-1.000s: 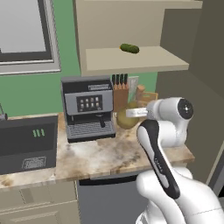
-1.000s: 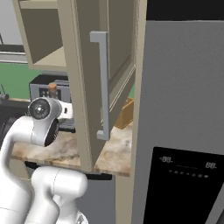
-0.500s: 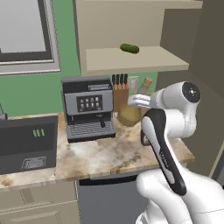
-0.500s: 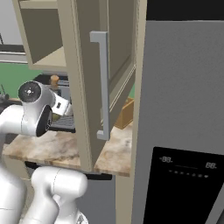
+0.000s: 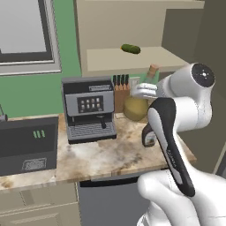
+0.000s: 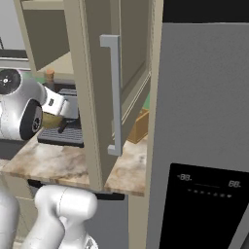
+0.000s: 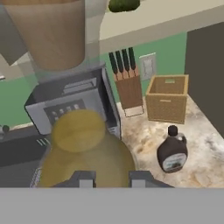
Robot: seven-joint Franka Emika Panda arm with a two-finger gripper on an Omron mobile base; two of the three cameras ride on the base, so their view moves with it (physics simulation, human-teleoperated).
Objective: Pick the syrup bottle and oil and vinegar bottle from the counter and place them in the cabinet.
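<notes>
oil and vinegar bottle (image 5: 136, 107) held aloft over counter (image 5: 101, 152) | long axis tilted, cork toward 1 o'clock | neck clamped in gripper (image 7: 113, 178), apparently | syrup bottle (image 7: 172, 150) upright at 4 o'clock

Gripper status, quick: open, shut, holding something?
Gripper: shut on the oil and vinegar bottle, lifted off the counter.

Robot arm (image 5: 170, 132) hides part of syrup bottle (image 5: 148, 137) in left base view
</notes>
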